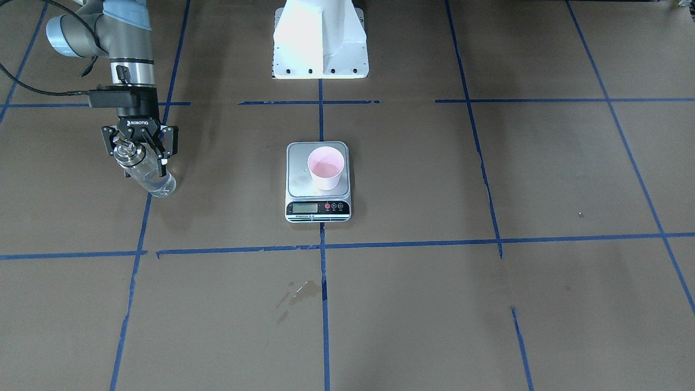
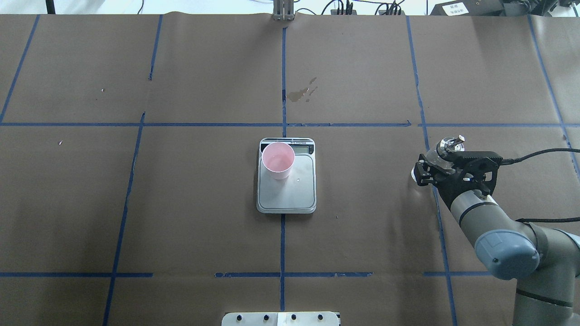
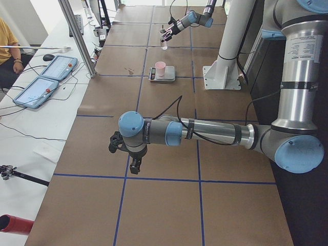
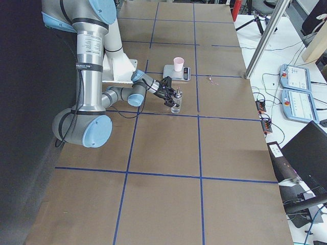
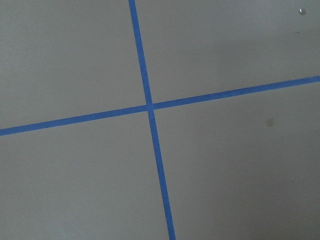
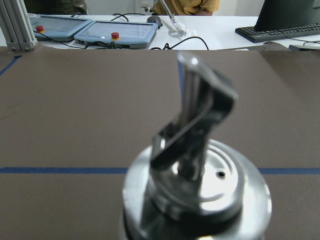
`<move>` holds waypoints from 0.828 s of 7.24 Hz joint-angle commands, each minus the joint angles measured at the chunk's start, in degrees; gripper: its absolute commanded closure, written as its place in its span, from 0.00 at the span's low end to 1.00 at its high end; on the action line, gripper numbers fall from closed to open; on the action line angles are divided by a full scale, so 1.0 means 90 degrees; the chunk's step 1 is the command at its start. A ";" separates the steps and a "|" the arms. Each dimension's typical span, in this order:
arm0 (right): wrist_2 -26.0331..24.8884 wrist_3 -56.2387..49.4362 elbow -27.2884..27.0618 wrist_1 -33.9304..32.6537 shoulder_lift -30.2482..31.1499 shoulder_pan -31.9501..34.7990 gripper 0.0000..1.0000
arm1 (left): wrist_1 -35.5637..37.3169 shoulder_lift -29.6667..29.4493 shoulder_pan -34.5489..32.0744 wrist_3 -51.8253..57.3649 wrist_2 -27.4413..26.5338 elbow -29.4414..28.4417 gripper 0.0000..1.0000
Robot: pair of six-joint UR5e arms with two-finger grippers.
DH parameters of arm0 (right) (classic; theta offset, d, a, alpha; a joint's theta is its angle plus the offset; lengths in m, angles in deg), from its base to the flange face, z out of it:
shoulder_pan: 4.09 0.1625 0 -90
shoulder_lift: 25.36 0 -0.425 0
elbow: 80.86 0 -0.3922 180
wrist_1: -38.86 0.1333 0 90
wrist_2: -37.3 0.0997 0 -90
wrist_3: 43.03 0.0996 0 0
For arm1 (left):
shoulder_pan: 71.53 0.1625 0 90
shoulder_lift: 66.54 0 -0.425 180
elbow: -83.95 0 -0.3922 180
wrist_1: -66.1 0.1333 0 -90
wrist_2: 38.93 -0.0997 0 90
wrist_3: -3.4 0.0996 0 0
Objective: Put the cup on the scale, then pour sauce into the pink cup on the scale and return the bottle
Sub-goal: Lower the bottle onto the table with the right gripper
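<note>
The pink cup (image 1: 326, 167) stands on the back part of the scale (image 1: 317, 209), upright; it also shows in the overhead view (image 2: 278, 159) on the steel platform (image 2: 290, 199). The clear bottle (image 1: 152, 179) with its metal cap stands upright on the table, far to the robot's right of the scale. My right gripper (image 1: 138, 155) is around the bottle's body, shut on it. The cap and spout (image 6: 200, 190) fill the lower middle of the right wrist view. My left gripper (image 3: 134, 165) hangs over bare table far from the scale; it is open.
A wet stain (image 1: 298, 290) lies on the brown paper on the operators' side of the scale. The robot's white base (image 1: 320, 41) stands behind the scale. Blue tape lines (image 5: 150, 107) cross the table. Operator consoles (image 3: 48, 77) sit off the table's far edge.
</note>
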 commanded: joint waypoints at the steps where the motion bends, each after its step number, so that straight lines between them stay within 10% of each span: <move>1: -0.0173 0.0001 0.0019 -0.0069 0.0000 -0.0100 0.52 | -0.0001 -0.0001 0.0000 0.0009 0.0000 -0.0001 0.00; 6: -0.0202 -0.0009 0.0107 -0.0069 0.0000 -0.0130 0.46 | 0.0009 -0.0001 0.0000 0.0009 0.0000 -0.0001 0.00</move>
